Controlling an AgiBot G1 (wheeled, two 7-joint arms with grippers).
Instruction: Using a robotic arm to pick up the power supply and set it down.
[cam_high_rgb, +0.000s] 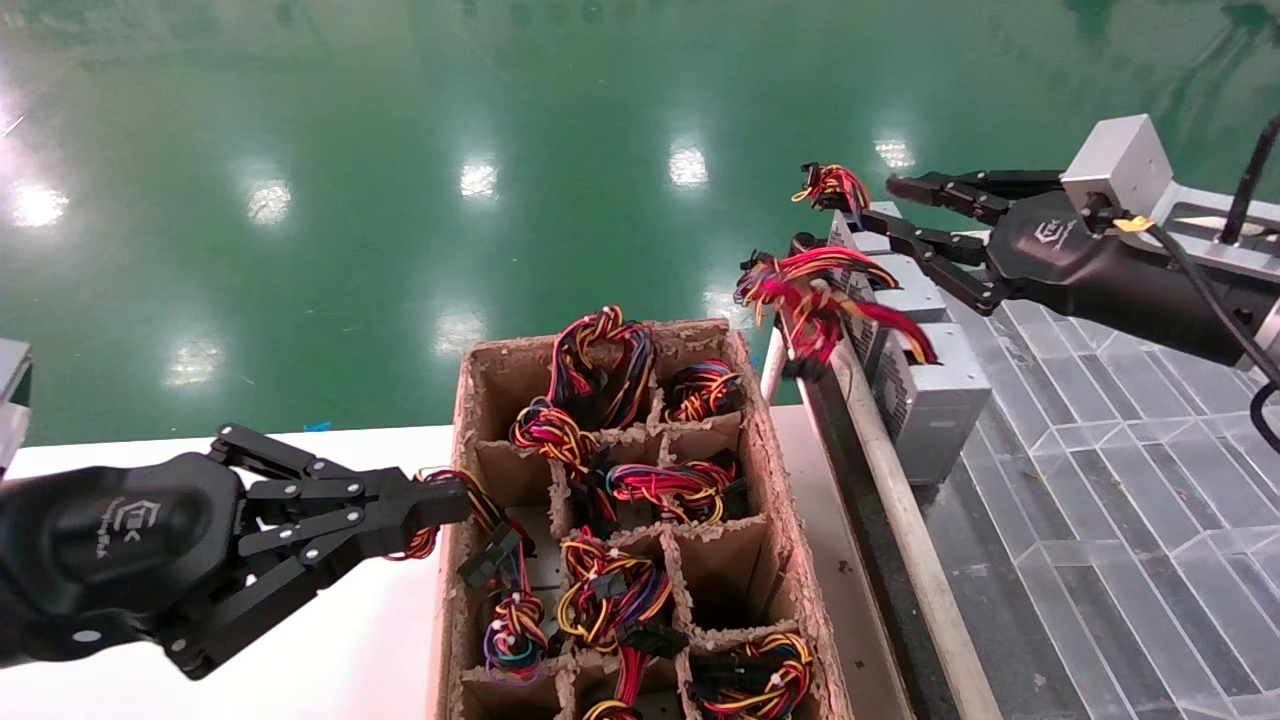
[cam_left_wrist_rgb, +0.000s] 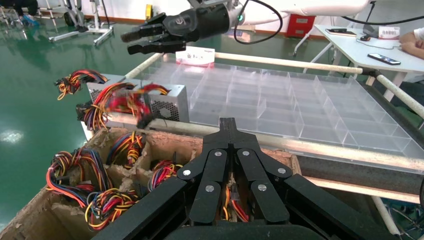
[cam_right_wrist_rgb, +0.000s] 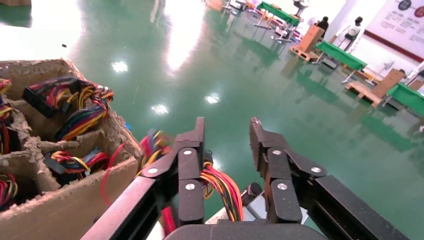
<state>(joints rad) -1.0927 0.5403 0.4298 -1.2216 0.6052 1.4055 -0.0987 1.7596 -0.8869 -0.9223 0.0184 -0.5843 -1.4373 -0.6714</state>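
A: Status on R end effector (cam_high_rgb: 905, 215)?
B: Fingers spread, nothing pinched. It hovers just above the power supply (cam_high_rgb: 915, 375), which stands on its side at the far-left corner of the clear divider tray (cam_high_rgb: 1110, 470), wire bundle (cam_high_rgb: 815, 295) hanging over the rail (cam_high_rgb: 885, 480).

A: L side?
B: L end effector (cam_high_rgb: 450, 505) pressed together, tip at the cardboard crate (cam_high_rgb: 770, 450) left wall, touching loose wires there. Can't tell if it's pinching any.

A: Surface?
B: White bench (cam_high_rgb: 350, 650) under the crate; crate cells are full of coloured harnesses. Tray sits beside it on a lower frame.

A: Room?
B: Glossy green floor (cam_high_rgb: 400, 150) w/ lamp reflections. R wrist view shows green tables (cam_right_wrist_rgb: 340, 52) and people far off.
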